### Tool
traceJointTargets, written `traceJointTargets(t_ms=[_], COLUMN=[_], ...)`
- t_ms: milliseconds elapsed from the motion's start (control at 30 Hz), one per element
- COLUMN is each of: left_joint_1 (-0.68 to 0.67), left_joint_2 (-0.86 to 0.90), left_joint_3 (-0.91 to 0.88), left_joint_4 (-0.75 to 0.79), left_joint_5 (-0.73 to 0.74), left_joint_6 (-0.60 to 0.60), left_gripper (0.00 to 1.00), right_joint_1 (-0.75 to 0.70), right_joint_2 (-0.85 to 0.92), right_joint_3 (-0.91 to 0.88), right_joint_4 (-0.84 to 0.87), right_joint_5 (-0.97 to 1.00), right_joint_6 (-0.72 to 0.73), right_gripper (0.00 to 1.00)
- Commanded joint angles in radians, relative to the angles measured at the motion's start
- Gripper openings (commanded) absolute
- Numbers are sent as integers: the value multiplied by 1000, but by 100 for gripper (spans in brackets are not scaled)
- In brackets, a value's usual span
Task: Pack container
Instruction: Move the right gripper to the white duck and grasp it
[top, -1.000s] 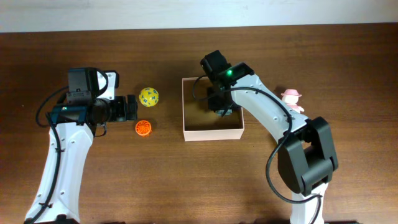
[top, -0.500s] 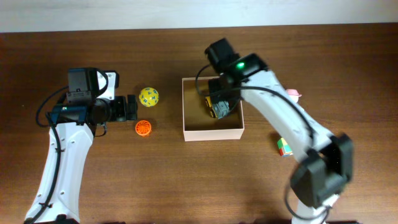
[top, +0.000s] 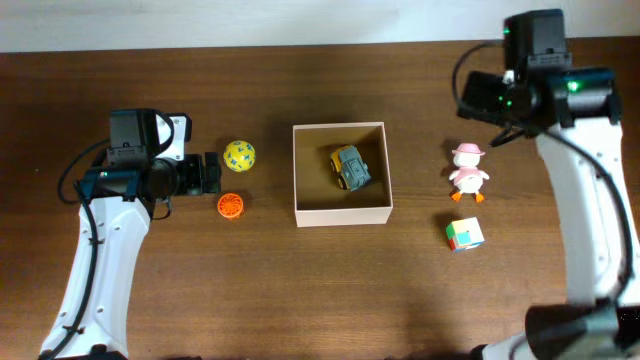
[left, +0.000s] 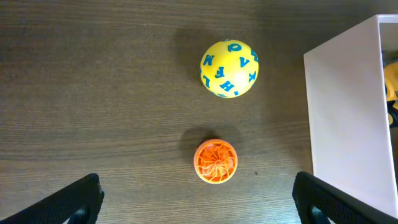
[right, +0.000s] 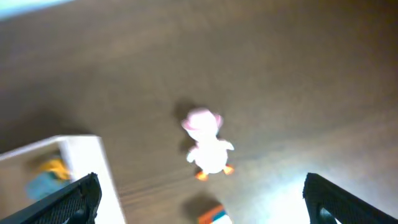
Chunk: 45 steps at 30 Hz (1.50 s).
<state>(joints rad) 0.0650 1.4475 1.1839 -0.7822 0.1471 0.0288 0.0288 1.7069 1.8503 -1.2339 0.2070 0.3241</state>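
dark wood table, pale band behind

- One container, a shallow cardboard box.
- One toy car, yellow and grey-blue.
- One yellow ball with blue letters.
- One orange ridged disc.
- One duck figure in a pink hat.
- One multicoloured cube.
- Two grippers: left gripper, right gripper.

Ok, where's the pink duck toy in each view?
Overhead: the pink duck stands on the table right of the container, with the coloured cube just below it in the picture.
Left wrist: not in it.
Right wrist: blurred, near the centre.
Shared landmark: the container's white wall, at the right edge in left wrist and lower left in right wrist.
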Motion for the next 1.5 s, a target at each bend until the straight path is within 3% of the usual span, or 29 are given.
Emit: traceJointTargets(t_ms=[0, 133, 500, 667, 833, 1000, 1233, 1467], left_joint_1=[3, 3, 3, 3, 3, 3, 3, 3], left_joint_2=[0, 0, 0, 0, 0, 0, 0, 0], left_joint_3=[16, 16, 16, 16, 16, 16, 16, 16], left_joint_4=[0, 0, 0, 0, 0, 0, 0, 0], left_joint_5=[14, 14, 14, 14, 14, 14, 14, 14], left_joint_6=[-11, -10, -11, -11, -11, -11, -11, -11], left_gripper=[99, 99, 99, 99, 99, 99, 99, 99], right_joint_1=[-51, -82, -84, -85, -85, -80, -6, 188], right_joint_2=[106, 218, 447, 514, 524, 463, 189, -71], right_joint_3=[-85, -140, -148, -150, -156, -156, -122, -99], right_joint_4=[8, 45, 74, 70, 67, 59, 9, 45], right_joint_5=[-92, -122, -124, -127, -129, -129, -148, -225], right_joint_6=[-42, -129, -134, -134, -133, -132, -103, -26], right_gripper=[98, 97, 93, 72, 40, 27, 6, 4])
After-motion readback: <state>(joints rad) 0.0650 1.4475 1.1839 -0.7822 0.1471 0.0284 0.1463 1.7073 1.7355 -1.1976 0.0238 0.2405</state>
